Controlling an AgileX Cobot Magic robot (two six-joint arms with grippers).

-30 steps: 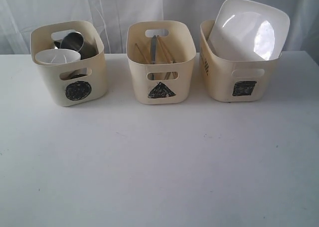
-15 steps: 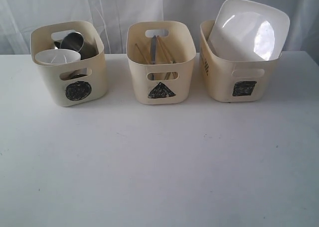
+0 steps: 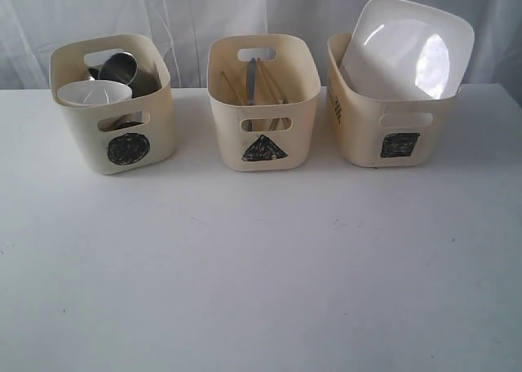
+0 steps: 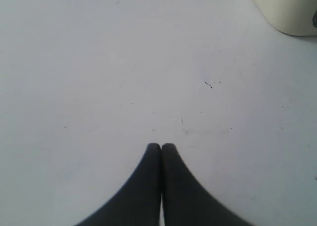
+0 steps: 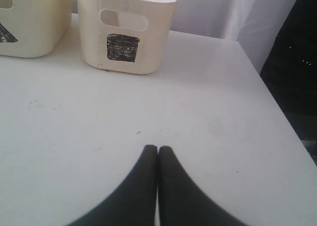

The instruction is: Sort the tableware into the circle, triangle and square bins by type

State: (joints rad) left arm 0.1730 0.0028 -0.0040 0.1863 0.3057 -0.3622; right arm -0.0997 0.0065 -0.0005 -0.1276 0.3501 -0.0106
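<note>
Three cream bins stand in a row at the back of the white table. The circle bin [image 3: 81, 139] on the left holds a small white bowl [image 3: 92, 92] and a steel mug [image 3: 122, 67]. Wooden chopsticks [image 3: 273, 85] and a metal utensil [image 3: 251, 78] stand in the triangle bin [image 3: 220, 135] in the middle. The large white plate [image 3: 405, 48] leans in the square bin [image 3: 359, 135] on the right, which also shows in the right wrist view [image 5: 148, 47]. Neither arm appears in the exterior view. My left gripper [image 4: 161, 145] is shut over bare table, holding nothing. My right gripper [image 5: 157, 148] is shut and holds nothing.
The white table [image 3: 261, 274] stretches wide in front of the bins. A white curtain [image 3: 188, 13] hangs behind them. The table's right edge [image 5: 277, 112] drops to a dark floor. A corner of a cream bin [image 4: 287, 10] shows in the left wrist view.
</note>
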